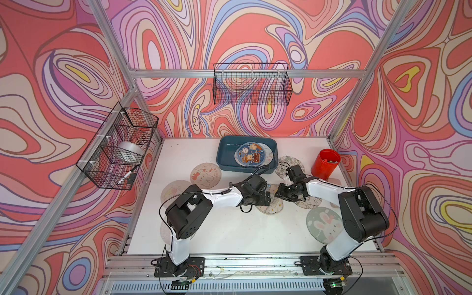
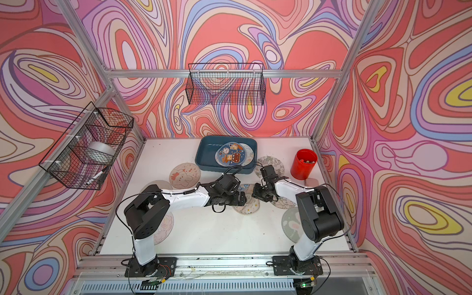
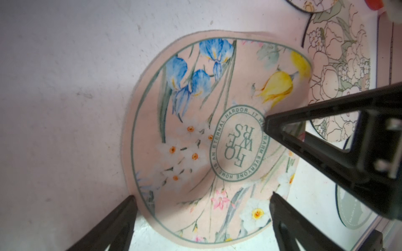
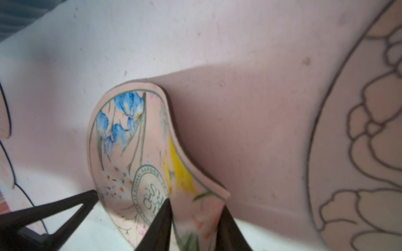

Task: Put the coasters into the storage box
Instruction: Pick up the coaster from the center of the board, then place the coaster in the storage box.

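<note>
One floral coaster [image 3: 195, 134] is being handled. It is a thin, round, pale pink disc with a green ring line, blue irises, a yellow tulip, white narcissi and an oval stamp. It lies on the white table [image 1: 229, 235], on the robot's side of the storage box [image 1: 221, 155] and apart from it, between the two grippers. One edge is curled up off the surface; the rest lies flat.

The fingers of the right gripper [image 4: 195, 204] are narrow and pinch the raised edge. The fingers of the left gripper [image 3: 202, 195] are spread wide and straddle the coaster's other side, holding nothing.

Container contents:
- The storage box holds a blue-rimmed coaster [image 1: 249, 154] with cartoon figures, lying on a paler coaster [image 1: 268, 153].
- The red cup [image 1: 325, 163] holds small items, too small to identify.
- The side wire basket [image 1: 107, 163] holds a grey roll [image 1: 130, 152] and a marker [image 1: 127, 176].

A pink rabbit coaster [image 1: 205, 176] and a grey-green rabbit coaster [image 1: 324, 224] lie loose on the table.
</note>
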